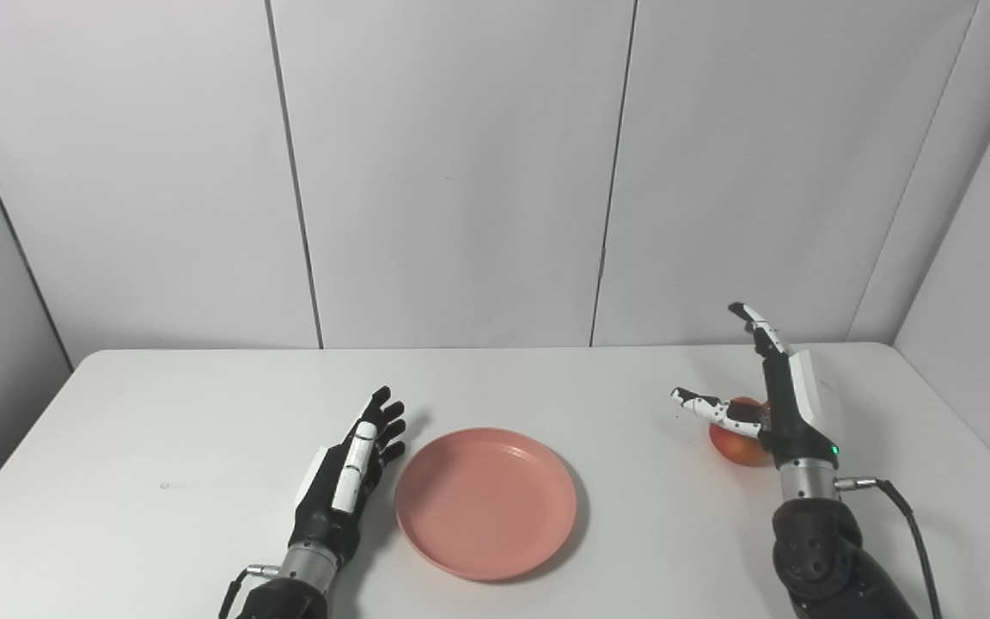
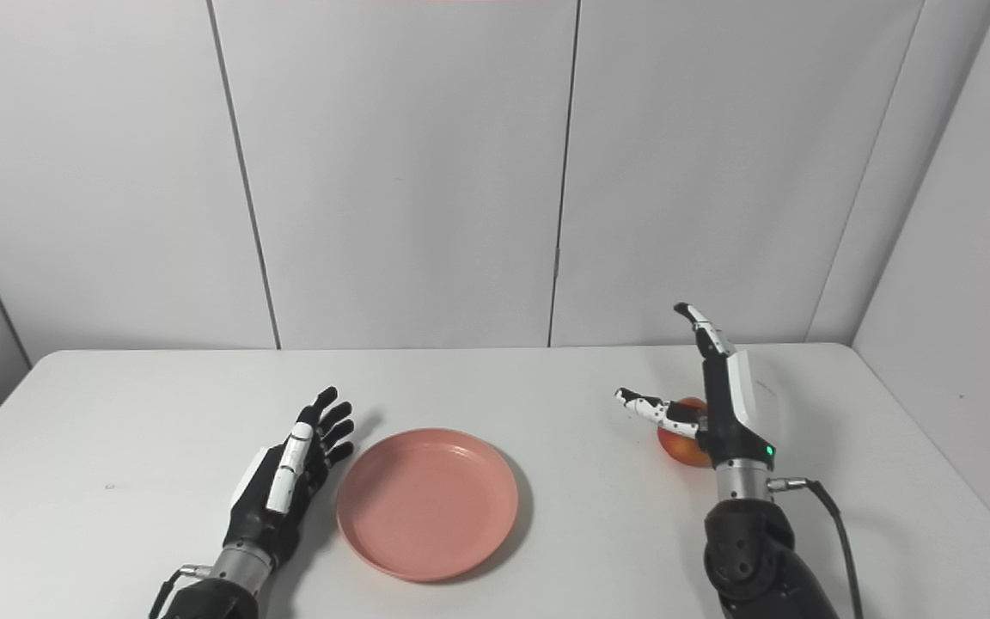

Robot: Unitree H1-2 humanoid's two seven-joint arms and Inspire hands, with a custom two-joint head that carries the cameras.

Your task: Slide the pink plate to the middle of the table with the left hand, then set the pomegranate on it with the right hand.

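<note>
Pink plate (image 1: pixel 485 504), red-orange pomegranate (image 1: pixel 740 450), white table (image 1: pixel 160 413), blk/white hands

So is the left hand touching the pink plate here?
Apart. In the right eye view a strip of white table and shadow shows between the left hand and the pink plate's left rim.

The pink plate (image 1: pixel 485 503) looks like smooth matt plastic with a faint sheen on its rim. The worktop (image 1: pixel 160 413) beneath it is a smooth, matt white surface. Left of the plate, the left hand (image 1: pixel 349 468) has black and white hard plastic shells and a metal wrist collar. Right of the plate, the pomegranate (image 1: pixel 740 449) has smooth, slightly glossy red-orange skin.
</note>
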